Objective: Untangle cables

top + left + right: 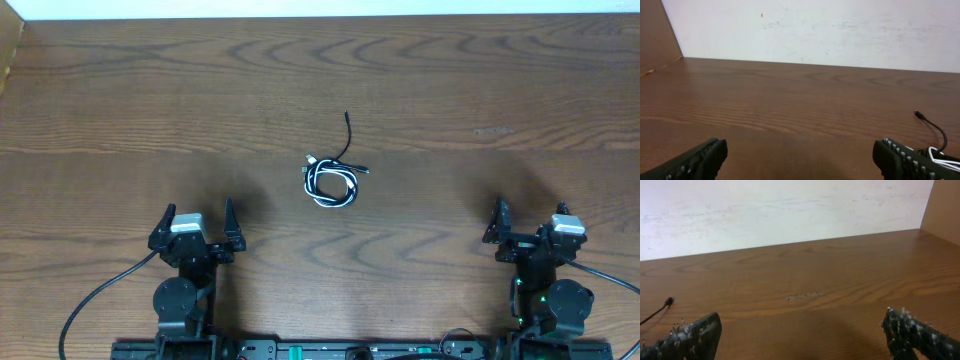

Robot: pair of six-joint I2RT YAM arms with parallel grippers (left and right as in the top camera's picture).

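The cables (330,182) lie in one small knot near the middle of the table, a white cord and black cords coiled together. A black tail with a plug end (347,117) runs up from the knot. My left gripper (198,212) stands open near the front edge, well to the left of the knot and closer to the front, holding nothing. My right gripper (530,212) stands open at the front right, also apart from the knot. In the left wrist view the open gripper (800,150) faces bare wood, with the black tail (935,126) at the right edge. The right wrist view shows its open gripper (801,322) and a black plug end (669,300) at far left.
The wooden table (480,90) ends at a white wall (815,25) behind. A brown side panel (945,205) rises at the far right, and another (657,30) at the far left. Thick black cords (95,300) trail from the grippers at the front.
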